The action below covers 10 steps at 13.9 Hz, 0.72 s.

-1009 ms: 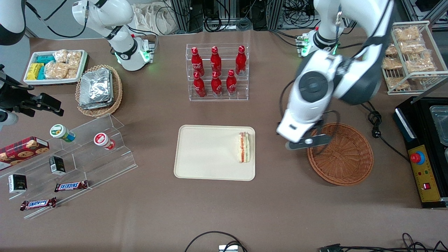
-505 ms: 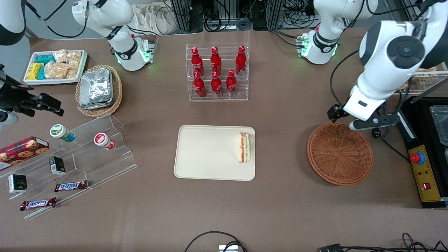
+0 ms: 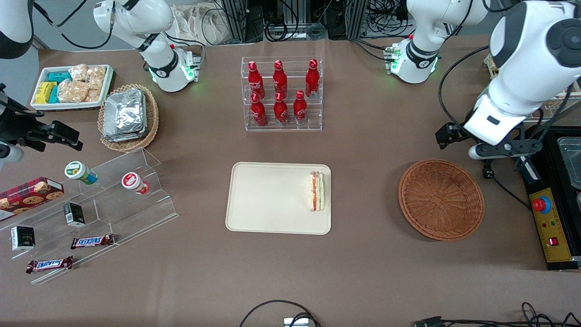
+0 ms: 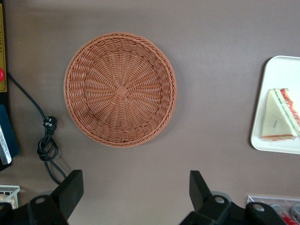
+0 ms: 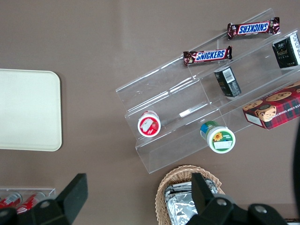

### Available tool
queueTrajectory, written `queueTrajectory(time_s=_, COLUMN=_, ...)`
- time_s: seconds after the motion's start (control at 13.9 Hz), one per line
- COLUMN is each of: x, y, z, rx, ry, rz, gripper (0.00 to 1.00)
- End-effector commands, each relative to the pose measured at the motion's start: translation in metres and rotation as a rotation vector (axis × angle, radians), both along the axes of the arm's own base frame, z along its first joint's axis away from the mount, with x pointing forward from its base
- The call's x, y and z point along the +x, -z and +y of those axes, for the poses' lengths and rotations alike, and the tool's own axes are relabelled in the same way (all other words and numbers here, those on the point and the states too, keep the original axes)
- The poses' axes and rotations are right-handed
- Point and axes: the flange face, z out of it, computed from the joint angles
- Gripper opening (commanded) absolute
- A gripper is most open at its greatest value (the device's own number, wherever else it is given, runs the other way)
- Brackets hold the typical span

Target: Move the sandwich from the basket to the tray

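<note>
Sandwich (image 3: 317,191) lies on the tray (image 3: 268,200), set on its side at the tray edge that faces the basket (image 3: 441,199), with its orange-red and green filling stripes showing along one side. The basket sits on the brown table (image 3: 363,272) well apart from the tray, toward the working arm's end, and holds nothing; its woven floor is bare in the wrist view (image 4: 120,89). The gripper (image 4: 133,192) hangs above the table near the basket, a little farther from the front camera than the basket, with its two black fingers (image 4: 70,190) spread wide apart and nothing between them. A rack of red bottles (image 3: 281,93) stands farther from the front camera than the tray.
</note>
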Motion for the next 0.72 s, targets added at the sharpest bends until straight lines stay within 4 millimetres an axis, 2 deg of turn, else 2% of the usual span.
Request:
queueTrajectory(time_s=0.0, x=0.0060, y=-0.0083, z=0.0269, rx=-0.030, ry=-0.019, rz=0.009, gripper=1.00)
queueTrajectory(time_s=0.65, x=0.0061, y=-0.0042, z=0.0210, rx=-0.037, ry=-0.002, rz=0.013, gripper=1.00)
